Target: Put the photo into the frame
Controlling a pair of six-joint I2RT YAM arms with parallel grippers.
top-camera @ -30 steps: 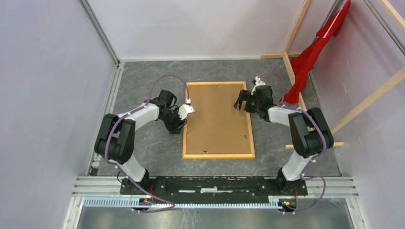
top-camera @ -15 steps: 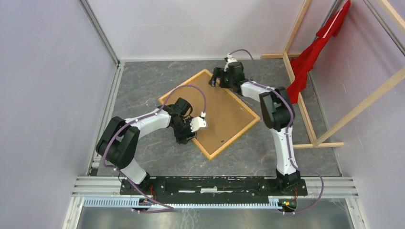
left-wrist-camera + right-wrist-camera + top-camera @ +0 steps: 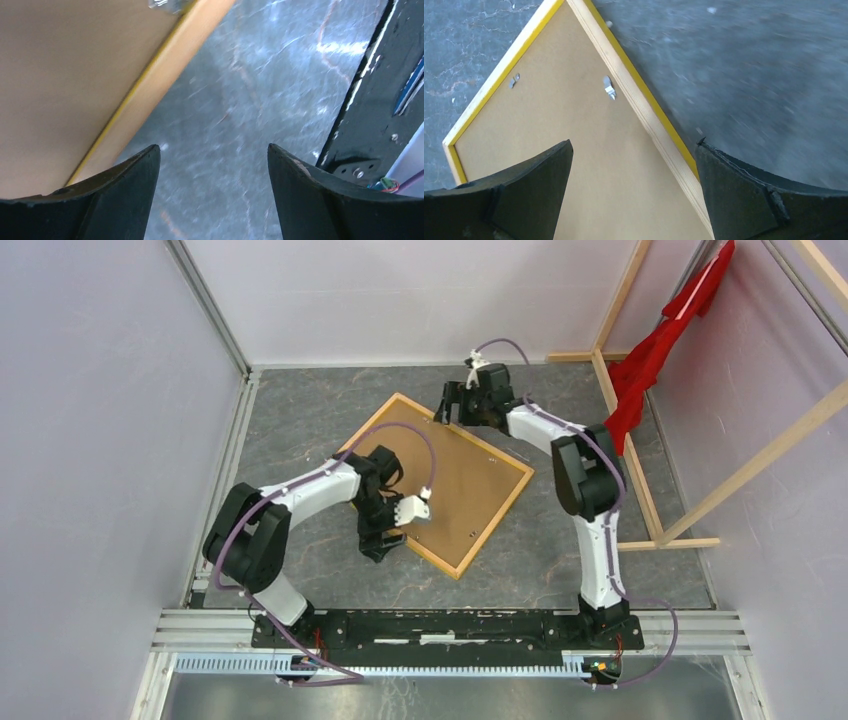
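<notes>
Grey marbled tabletop [image 3: 300, 420] carries the thin-railed yellow-and-natural-wood picture frame [image 3: 492, 526], face down and turned diagonal at centre, with a brown fibreboard backing sheet [image 3: 465, 480] inside. Left gripper [image 3: 212, 155] hangs over its near-left rail, jaws wide apart, holding nothing. Right gripper [image 3: 634, 145] sits above the far corner, jaws spread, empty.

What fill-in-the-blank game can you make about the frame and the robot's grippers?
The frame has an outer edge painted ___. The brown backing board sits ___ the frame. The left gripper and right gripper are both ___. The cloth hanging on the wooden beams is ___.
Missing words: yellow, inside, open, red.
</notes>
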